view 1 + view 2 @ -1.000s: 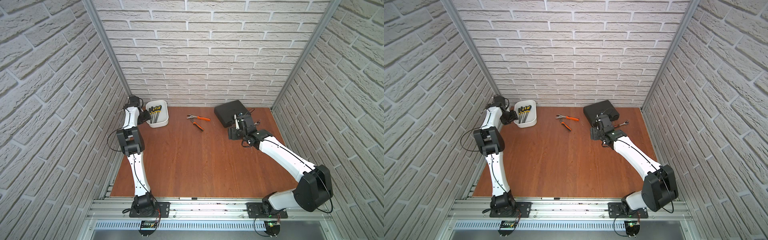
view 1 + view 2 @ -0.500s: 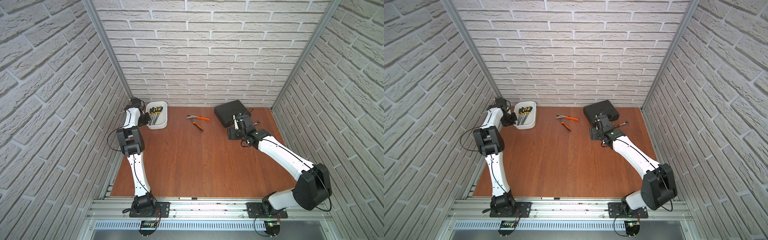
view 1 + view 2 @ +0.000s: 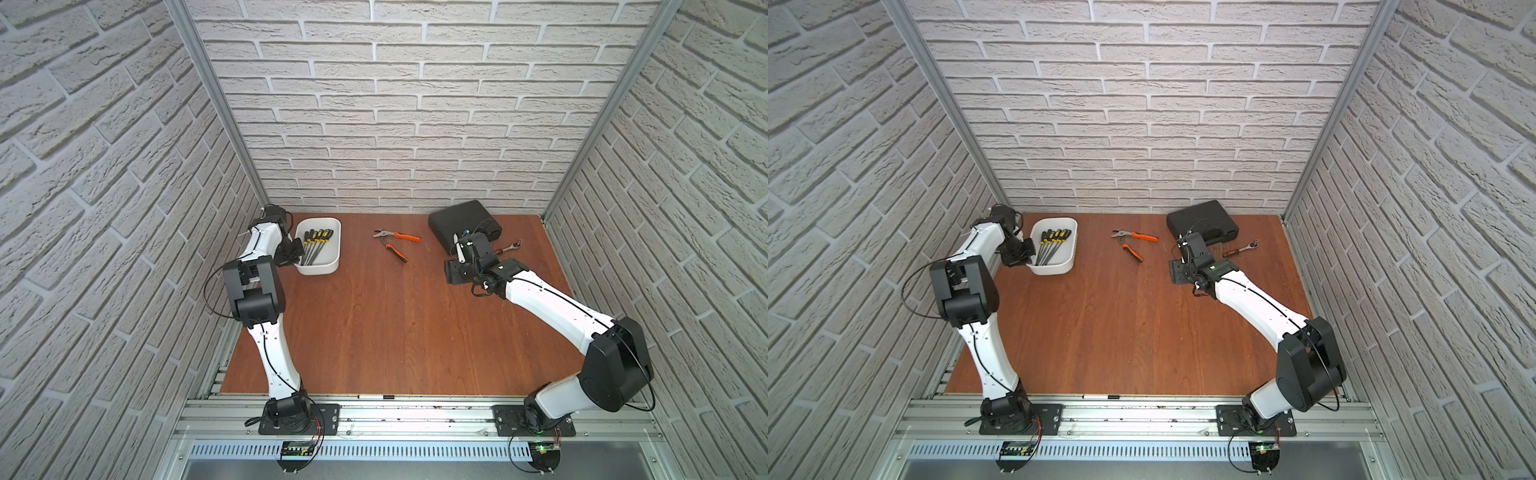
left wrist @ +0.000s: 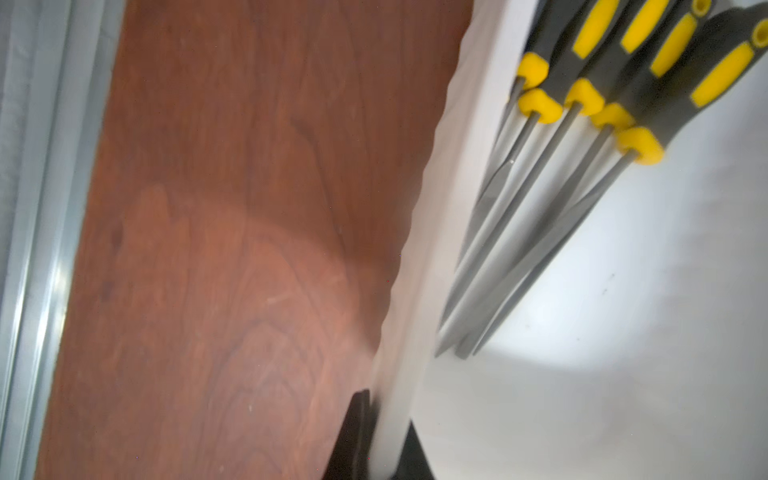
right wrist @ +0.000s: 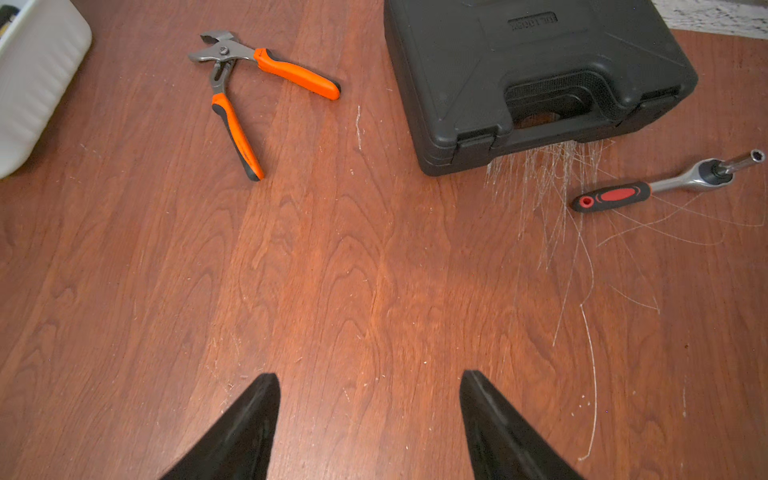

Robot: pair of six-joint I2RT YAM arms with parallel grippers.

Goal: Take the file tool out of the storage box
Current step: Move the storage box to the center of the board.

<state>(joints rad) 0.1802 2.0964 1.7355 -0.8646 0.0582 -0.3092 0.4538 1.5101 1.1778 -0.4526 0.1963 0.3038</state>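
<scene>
Two arms over a wooden tabletop, files lying in a white tub

The storage box (image 3: 319,268) sits at the back left of the tabletop (image 3: 395,328), with a bundle of files (image 3: 314,246) lying inside along its left side, black-and-yellow handles toward the back wall. The left gripper (image 3: 294,255) is right at the box's left wall near the front corner; its jaws are closed on that wall. Orange-handled pliers (image 3: 395,244) lie spread open near the middle back. A black case (image 3: 459,218) rests at the back right, with a ratchet (image 3: 508,247) just beside it. The right gripper (image 3: 457,272) hangs over bare wood in front of the case, well apart from the box.
</scene>
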